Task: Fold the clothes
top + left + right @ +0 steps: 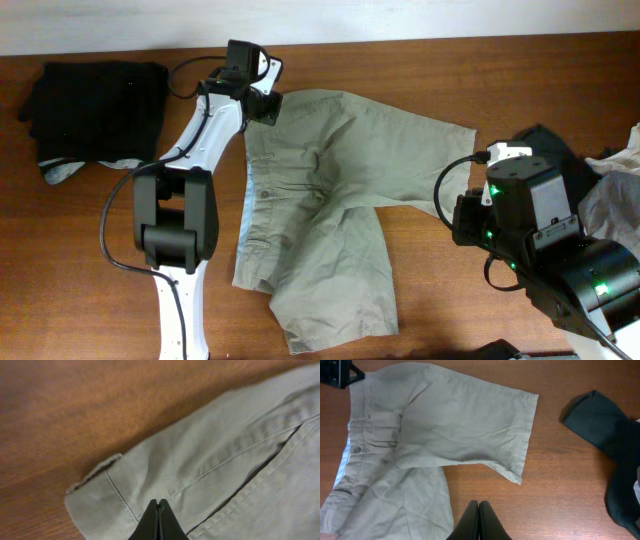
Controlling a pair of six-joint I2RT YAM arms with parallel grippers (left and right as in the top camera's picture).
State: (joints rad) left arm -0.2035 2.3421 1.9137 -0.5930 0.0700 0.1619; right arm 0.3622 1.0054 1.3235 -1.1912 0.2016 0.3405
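Item one: a large pale khaki-olive pair of cotton shorts (pixel 320 200), which I logged lying spread out at the middle of the brown wooden table (pixel 450 80). Its waistband lay toward the left arm, and the fly and a small button (pixel 357 450) faced up. One leg reached out toward the right arm, its hem (pixel 525 435) flat on the wood. That leg lay partly over the other leg, which ran toward the near edge of the table. Item two: the left hand (pixel 158 507), raised a little above the table at the far corner of the waistband. Its two black fingers were pressed together with no gap showing, and the tips were at the cloth just inside the stitched edge. I could not tell whether any fabric was pinched between them. Item three: the right hand (pixel 479 510), fingers likewise closed flat against each other and holding nothing. It hung over bare wood near the hem of the outstretched leg but apart from it. Item four: a black folded garment (pixel 100 105) at the far left corner of the table, well apart from the shorts, with a strip of grey-white cloth (pixel 70 170) showing under its near edge. Item five: a dark teal-black crumpled garment (pixel 610 435) on the right side of the table, beside the right arm. Item six: a pale grey-white garment (pixel 620 160) at the right edge, partly cut off by the frame.
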